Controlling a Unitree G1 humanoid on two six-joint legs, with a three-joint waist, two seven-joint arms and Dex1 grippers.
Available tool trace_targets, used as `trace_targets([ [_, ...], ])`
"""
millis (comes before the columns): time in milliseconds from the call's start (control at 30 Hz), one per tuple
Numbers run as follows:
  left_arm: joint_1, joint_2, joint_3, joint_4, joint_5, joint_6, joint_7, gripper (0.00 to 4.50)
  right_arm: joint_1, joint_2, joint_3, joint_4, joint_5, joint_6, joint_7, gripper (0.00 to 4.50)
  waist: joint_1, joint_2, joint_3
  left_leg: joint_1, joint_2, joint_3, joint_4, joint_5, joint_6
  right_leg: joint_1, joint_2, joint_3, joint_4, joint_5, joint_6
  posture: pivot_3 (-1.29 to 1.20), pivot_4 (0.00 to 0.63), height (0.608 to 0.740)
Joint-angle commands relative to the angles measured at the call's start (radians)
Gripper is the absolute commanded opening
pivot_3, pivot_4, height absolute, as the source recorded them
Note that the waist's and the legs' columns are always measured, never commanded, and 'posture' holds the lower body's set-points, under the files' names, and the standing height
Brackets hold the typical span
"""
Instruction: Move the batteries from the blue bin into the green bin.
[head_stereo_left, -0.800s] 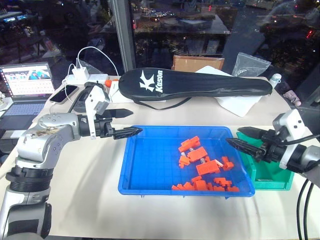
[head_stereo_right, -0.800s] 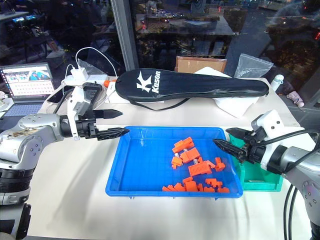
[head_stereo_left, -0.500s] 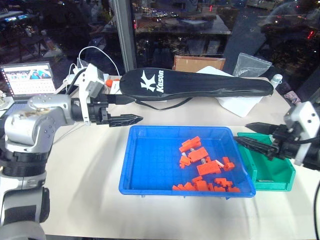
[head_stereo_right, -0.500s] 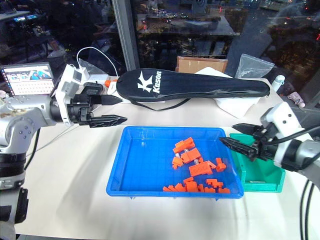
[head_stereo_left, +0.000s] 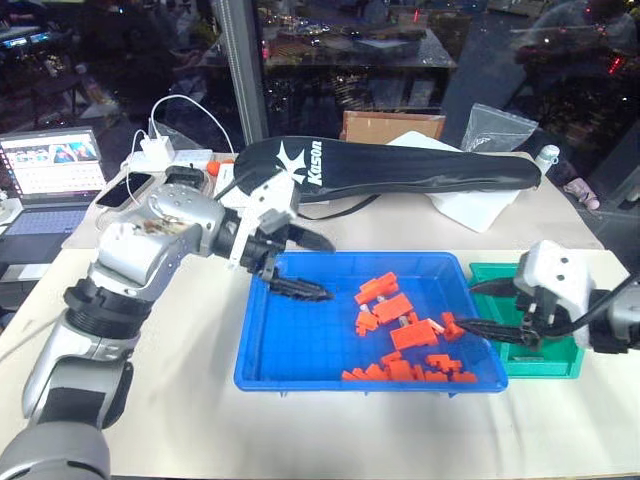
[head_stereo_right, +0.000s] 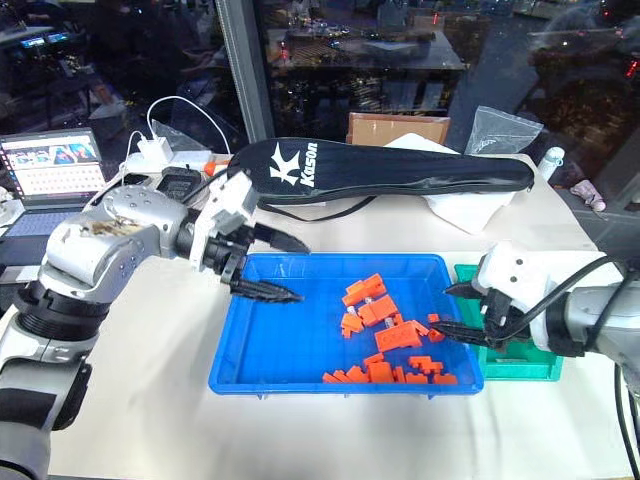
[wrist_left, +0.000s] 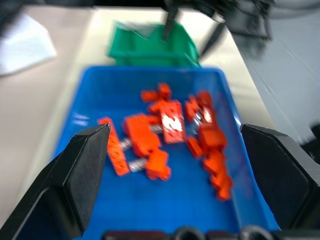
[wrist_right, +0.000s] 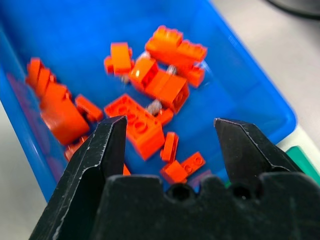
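- The blue bin has bare floor across its nine o'clock half; orange bricks crowd the three o'clock half, with the batteries wedged between them.
- The left gripper, jaws spread, hangs over the bin's eleven o'clock corner.
- The right gripper, jaws apart, straddles the gap between the blue bin and the green bin.
- At twelve o'clock, a black racket case lies across the surface.
- The six o'clock strip lies open.

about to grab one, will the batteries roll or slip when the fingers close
Probably yes. The batteries look like small smooth cylinders, so they may roll or slip. Wedged among orange bricks in the blue bin, they may drag bricks along.
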Motion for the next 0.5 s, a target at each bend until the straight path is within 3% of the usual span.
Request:
trace_targets([
  [33, 0.033, 0.008, 0.028, -0.077, -0.012, 0.01, 0.012, 4.5, -0.088, 0.008, 0.149, 0.096, -0.116, -0.153, 0.095, 3.26, 0.004, 0.001, 0.0, 0.0, 0.0, 0.0, 0.0, 0.0, 0.0, 0.0, 0.0, 0.0, 0.001, 0.0, 0.0, 0.0, 0.15, 0.72],
  [267, 0.138, 0.021, 0.012, -0.127, 0.043, -0.011, 0.072, 4.5, -0.278, 0.082, 0.343, 0.342, -0.26, -0.335, 0.248, 3.26, 0.01, 0.001, 0.0, 0.0, 0.0, 0.0, 0.003, 0.0, 0.0, 0.001, 0.0, 0.0, 0.001, 0.0, 0.001, 0.0, 0.15, 0.72],
  [500, 0.166, 0.014, 0.051, -0.156, 0.015, 0.027, 0.115, 4.5, -0.338, 0.14, 0.419, 0.438, -0.329, -0.429, 0.345, 3.26, 0.014, 0.002, 0.0, 0.0, 0.0, 0.0, 0.002, 0.0, 0.0, 0.001, 0.0, 0.0, 0.002, 0.0, 0.0, 0.0, 0.15, 0.72],
])
